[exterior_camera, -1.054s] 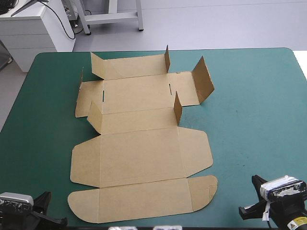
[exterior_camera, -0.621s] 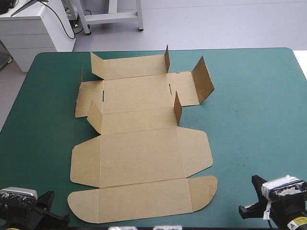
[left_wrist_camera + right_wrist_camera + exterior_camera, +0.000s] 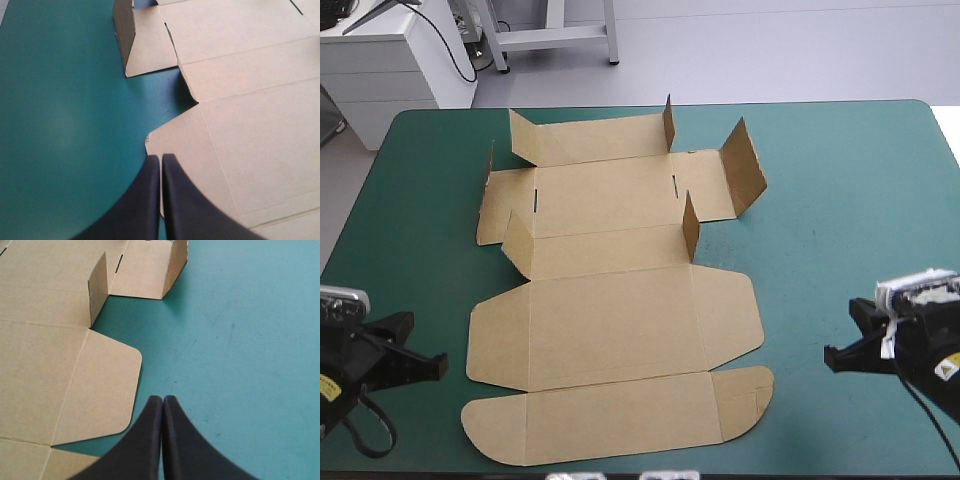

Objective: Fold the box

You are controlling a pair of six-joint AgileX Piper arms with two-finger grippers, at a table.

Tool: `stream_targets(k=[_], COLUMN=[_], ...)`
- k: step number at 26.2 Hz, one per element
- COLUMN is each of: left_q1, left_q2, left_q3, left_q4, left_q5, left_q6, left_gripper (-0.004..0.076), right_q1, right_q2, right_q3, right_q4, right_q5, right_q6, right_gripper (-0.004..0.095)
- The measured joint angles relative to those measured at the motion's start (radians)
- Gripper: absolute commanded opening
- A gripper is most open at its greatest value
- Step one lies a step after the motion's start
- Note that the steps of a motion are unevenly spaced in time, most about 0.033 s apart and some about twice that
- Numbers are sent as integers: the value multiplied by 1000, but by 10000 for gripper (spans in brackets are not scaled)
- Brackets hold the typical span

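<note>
The brown box lies as a cut sheet in the middle of the teal-green table, mostly flat, with several small flaps standing up at its far half. My left gripper is shut and sits just left of the sheet's near-left side flap. In the left wrist view the shut gripper points at that flap's corner on the box. My right gripper is shut too, to the right of the rounded right flap. The right wrist view has its gripper just beside the box.
A raised flap stands at the sheet's far right and another mid-sheet. A white cabinet sits beyond the table's far left corner. Bare teal-green cover spreads right of the box.
Both arms have moved forward from the table's near edge, each coming level with the sheet's near side flaps. The box has not moved.
</note>
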Motion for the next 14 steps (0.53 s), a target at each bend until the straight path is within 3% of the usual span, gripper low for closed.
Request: stream_targets(k=[8,14], left_q1=[0,0], left_q2=[270,437], left_q3=[-115,-120], left_q4=[21,21], left_q5=[2,1], left_q6=[0,1], left_gripper=[-8,-8], right_q1=[0,0], right_q2=[360,559], right_q3=[-265,-430], right_q4=[24,93], right_q5=[99,112], right_q6=[-2,-44], right_gripper=[-19,-19])
